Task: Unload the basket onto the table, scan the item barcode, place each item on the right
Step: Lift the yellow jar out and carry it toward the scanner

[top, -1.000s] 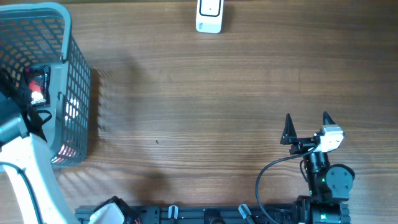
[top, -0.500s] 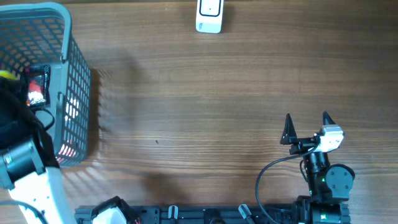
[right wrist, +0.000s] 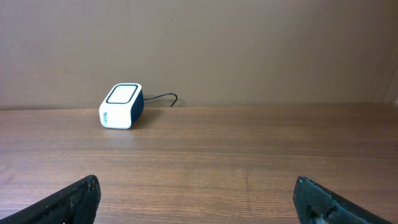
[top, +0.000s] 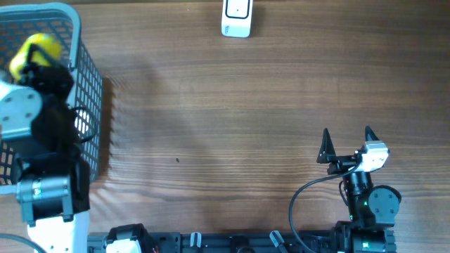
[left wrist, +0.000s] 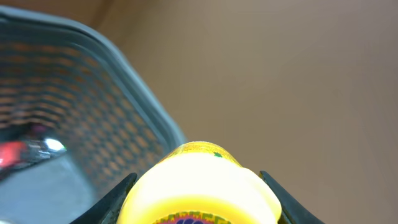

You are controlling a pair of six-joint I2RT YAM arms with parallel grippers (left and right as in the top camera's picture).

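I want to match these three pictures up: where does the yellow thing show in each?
Overhead: the yellow item sits top left, over the basket.
Left wrist: bottom middle, held in the left end effector.
Right wrist: not in it.
Shared landmark: the basket, left edge overhead, left side of the left wrist view.

The yellow item is cut off at the bottom edge, the basket behind it blurred.
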